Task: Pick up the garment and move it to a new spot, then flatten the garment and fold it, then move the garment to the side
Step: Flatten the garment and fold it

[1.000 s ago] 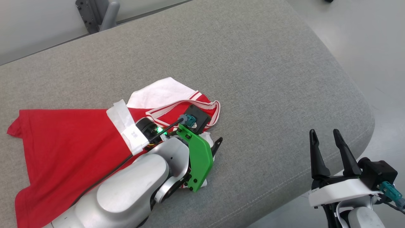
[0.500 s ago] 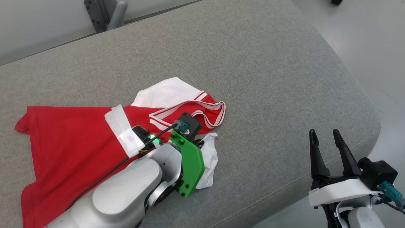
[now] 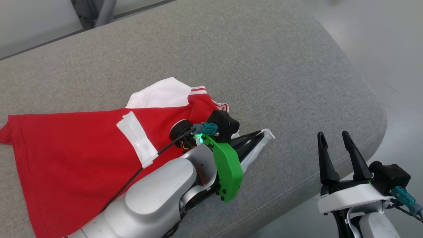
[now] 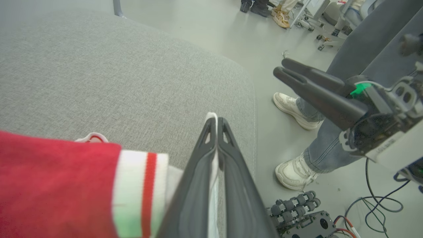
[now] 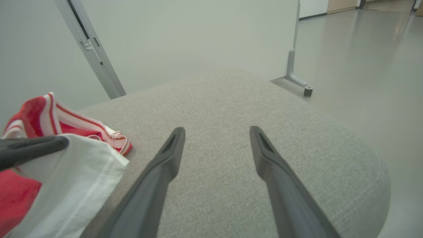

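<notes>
Pick-up step: my left gripper [image 3: 260,135] pinches the garment [image 3: 66,148] by its white sleeve [image 3: 252,155], mid-frame (right gripper [image 3: 332,139] gapes, lower right); next, let go

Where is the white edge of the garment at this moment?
In the head view, the white edge is pinched in the shut left hand, right of the red body, over the grey cushion.

The left gripper [image 3: 261,135] has snapped shut on the white hem [image 3: 268,135] of the red and white cloth garment [image 3: 72,155] and drawn it out toward the right edge of the grey upholstered bench [image 3: 264,66]. The striped neckline [image 3: 224,106], which lay as an open loop, has collapsed under red cloth.
</notes>
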